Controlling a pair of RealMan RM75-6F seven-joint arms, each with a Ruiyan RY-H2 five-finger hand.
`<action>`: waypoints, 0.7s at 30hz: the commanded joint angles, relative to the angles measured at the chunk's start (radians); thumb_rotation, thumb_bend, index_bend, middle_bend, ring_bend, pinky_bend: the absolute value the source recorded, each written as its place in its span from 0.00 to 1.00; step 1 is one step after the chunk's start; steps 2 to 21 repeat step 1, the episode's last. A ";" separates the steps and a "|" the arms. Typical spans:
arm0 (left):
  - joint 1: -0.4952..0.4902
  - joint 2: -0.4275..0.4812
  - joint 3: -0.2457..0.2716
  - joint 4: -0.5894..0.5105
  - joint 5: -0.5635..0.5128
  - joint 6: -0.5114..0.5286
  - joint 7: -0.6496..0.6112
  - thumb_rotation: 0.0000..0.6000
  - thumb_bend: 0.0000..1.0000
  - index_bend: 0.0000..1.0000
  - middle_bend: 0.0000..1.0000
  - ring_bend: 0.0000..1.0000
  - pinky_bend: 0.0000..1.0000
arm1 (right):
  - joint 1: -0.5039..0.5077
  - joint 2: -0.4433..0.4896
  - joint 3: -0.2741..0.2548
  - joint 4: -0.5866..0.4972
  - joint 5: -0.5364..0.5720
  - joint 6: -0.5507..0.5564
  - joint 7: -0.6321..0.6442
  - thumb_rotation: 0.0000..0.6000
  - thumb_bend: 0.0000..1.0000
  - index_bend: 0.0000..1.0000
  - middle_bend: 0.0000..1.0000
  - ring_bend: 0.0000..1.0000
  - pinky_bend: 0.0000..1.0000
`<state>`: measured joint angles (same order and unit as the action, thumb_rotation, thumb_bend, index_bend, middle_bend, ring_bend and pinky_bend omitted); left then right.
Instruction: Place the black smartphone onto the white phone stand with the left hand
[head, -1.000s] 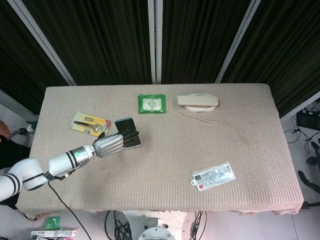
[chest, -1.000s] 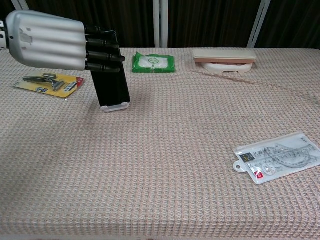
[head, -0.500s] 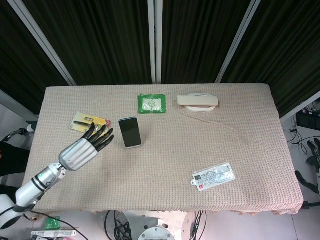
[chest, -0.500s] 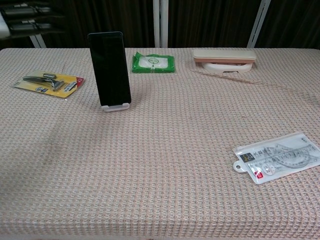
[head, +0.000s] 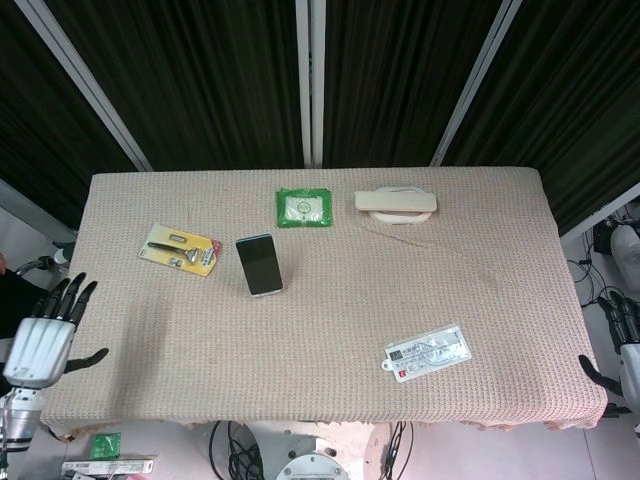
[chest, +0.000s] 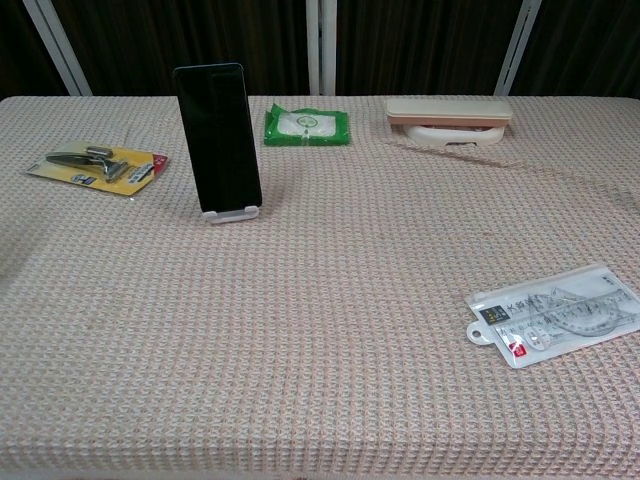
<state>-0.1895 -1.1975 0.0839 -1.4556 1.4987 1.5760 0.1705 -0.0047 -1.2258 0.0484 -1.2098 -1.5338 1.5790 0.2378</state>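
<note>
The black smartphone stands upright, leaning back in the white phone stand, on the left half of the table. Nothing touches it. My left hand hangs off the table's left edge in the head view, its fingers spread apart and holding nothing. It is far from the phone. My right hand shows only partly at the right edge of the head view, beyond the table's right side; how its fingers lie is unclear. Neither hand appears in the chest view.
A razor in yellow packaging lies left of the phone. A green wipes pack and a beige case sit at the back. A clear pouch with rulers lies front right.
My left hand has let go of the phone and drawn back to the left, off the table's edge. The phone stays standing in the stand.
</note>
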 joint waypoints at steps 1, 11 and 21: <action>0.056 -0.051 0.012 0.093 -0.002 0.040 -0.060 0.78 0.03 0.00 0.01 0.05 0.21 | 0.003 0.000 -0.002 0.000 -0.005 -0.004 0.001 1.00 0.16 0.00 0.00 0.00 0.00; 0.056 -0.051 0.012 0.093 -0.002 0.040 -0.060 0.78 0.03 0.00 0.01 0.05 0.21 | 0.003 0.000 -0.002 0.000 -0.005 -0.004 0.001 1.00 0.16 0.00 0.00 0.00 0.00; 0.056 -0.051 0.012 0.093 -0.002 0.040 -0.060 0.78 0.03 0.00 0.01 0.05 0.21 | 0.003 0.000 -0.002 0.000 -0.005 -0.004 0.001 1.00 0.16 0.00 0.00 0.00 0.00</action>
